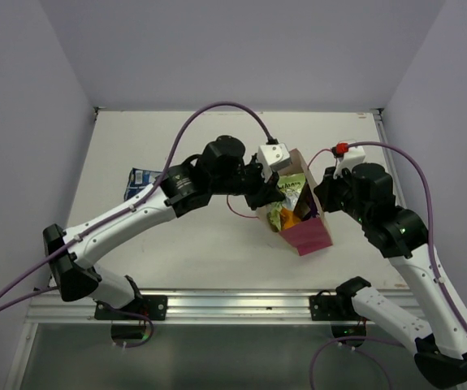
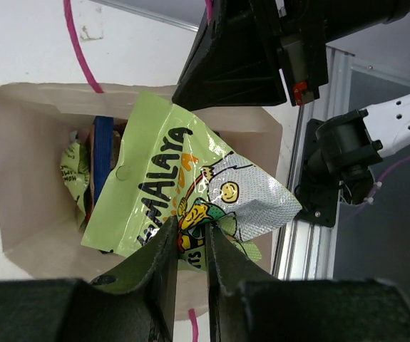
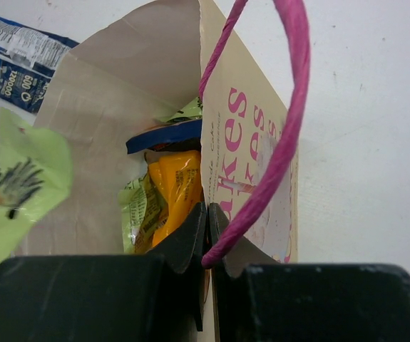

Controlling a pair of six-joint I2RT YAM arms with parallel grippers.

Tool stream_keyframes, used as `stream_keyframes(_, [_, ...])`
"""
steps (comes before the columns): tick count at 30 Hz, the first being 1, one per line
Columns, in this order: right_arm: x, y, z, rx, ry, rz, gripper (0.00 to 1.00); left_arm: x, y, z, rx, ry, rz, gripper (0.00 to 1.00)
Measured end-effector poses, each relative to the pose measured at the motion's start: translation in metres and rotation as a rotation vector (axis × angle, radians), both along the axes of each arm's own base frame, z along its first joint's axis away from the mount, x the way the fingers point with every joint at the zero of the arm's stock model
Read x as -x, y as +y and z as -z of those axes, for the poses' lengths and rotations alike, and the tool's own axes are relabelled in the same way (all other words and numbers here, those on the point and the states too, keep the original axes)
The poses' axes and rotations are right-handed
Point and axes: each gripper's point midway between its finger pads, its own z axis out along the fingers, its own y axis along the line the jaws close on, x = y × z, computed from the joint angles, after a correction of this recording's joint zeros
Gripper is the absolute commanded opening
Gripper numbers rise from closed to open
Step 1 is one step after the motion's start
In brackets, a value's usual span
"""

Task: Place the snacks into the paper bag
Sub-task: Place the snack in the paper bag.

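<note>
Tabletop (image 1: 176,244): right claw (image 3: 206,214) pinches paper bag (image 3: 251,135) rim.

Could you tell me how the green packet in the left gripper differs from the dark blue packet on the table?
The green packet is light green; the dark blue packet is dark with white print. The left gripper pinches the green packet at the open paper bag's mouth; the dark blue packet lies free on the table, outside the bag. Both are flat snack packets.
</note>
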Motion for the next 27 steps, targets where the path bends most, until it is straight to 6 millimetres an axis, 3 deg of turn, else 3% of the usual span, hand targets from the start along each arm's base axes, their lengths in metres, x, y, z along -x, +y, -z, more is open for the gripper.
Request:
stream_keyframes(12, [0.001,0.0,0.0,-0.002,-0.001,0.0,0.06,-0.009,-0.037,0.058,-0.092,0.117,0.066,0.2])
stream_keyframes(20, [0.004,-0.002,-0.001,-0.002,-0.002,0.0,0.06,-0.019,-0.033,0.075,-0.094,0.232,0.074,0.2])
stream_keyframes(27, [0.004,-0.002,-0.001,-0.002,-0.002,0.0,0.06,-0.023,-0.036,0.106,-0.148,0.326,0.098,0.21])
